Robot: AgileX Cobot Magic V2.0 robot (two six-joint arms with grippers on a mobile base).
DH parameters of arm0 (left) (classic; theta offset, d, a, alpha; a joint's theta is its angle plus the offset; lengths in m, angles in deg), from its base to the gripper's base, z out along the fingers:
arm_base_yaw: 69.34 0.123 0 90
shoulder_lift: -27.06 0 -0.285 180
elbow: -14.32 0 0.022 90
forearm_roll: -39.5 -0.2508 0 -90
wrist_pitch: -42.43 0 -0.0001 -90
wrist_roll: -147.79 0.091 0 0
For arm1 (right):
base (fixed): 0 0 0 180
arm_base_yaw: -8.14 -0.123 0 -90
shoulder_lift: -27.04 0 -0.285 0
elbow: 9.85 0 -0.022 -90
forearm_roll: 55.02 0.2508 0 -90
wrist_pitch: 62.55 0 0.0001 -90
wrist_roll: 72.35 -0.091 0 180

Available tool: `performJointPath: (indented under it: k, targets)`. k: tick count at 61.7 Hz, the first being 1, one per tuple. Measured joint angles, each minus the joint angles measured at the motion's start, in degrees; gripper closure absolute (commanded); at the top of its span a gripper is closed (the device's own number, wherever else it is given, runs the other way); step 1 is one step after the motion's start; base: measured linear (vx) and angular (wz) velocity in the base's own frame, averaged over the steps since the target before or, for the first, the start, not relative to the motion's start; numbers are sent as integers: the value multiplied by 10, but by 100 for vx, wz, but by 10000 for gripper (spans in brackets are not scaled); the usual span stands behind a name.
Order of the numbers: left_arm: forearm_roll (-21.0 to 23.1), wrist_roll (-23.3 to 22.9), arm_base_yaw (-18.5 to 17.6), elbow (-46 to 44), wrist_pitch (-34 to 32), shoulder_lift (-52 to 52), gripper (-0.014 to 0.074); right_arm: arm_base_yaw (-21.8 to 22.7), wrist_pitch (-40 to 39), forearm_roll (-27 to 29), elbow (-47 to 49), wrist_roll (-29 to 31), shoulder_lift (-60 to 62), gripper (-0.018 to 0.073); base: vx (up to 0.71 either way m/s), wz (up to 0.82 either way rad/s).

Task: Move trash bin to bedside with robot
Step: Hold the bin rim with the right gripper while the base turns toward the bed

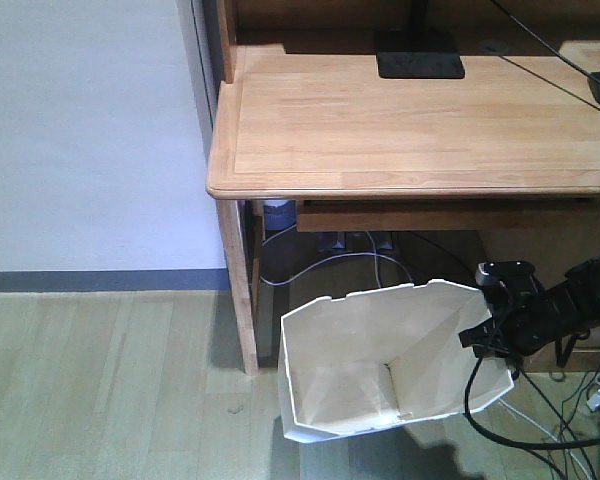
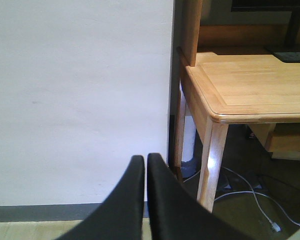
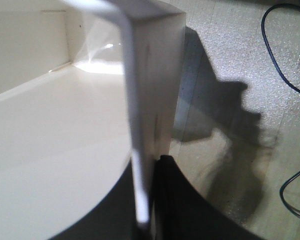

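The white trash bin (image 1: pixel 380 370) is tipped toward the camera in the air above the wooden floor just in front of the desk, showing its cream inside. My right gripper (image 1: pixel 488 335) is shut on the bin's right rim. In the right wrist view the thin bin wall (image 3: pixel 150 75) runs straight between the jaws of the right gripper (image 3: pixel 149 190), one finger inside and one outside. My left gripper (image 2: pixel 145 162) is shut on nothing and faces the white wall to the left of the desk. The bedside is out of view.
A light wooden desk (image 1: pixel 410 130) stands right behind the bin, its front-left leg (image 1: pixel 238 290) close to the bin's left side. Cables and a power strip (image 1: pixel 355 245) lie under the desk. Black cables (image 1: pixel 520 430) trail on the floor at the right. A white wall (image 1: pixel 80 130) fills the left.
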Motion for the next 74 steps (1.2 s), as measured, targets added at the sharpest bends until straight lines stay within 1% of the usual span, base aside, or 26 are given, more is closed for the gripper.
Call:
performJointPath:
  k: [9, 29, 44, 74]
  targets:
    - [0, 0, 0, 0, 0, 0, 603, 0, -2, 14, -1, -2, 0, 564, 0, 0]
    - [0, 0, 0, 0, 0, 0, 603, 1, -23, 15, -1, -2, 0, 564, 0, 0]
    - [0, 0, 0, 0, 0, 0, 603, 1, -23, 15, -2, -1, 0, 564, -1, 6]
    - [0, 0, 0, 0, 0, 0, 603, 1, -23, 15, -2, -1, 0, 564, -5, 25]
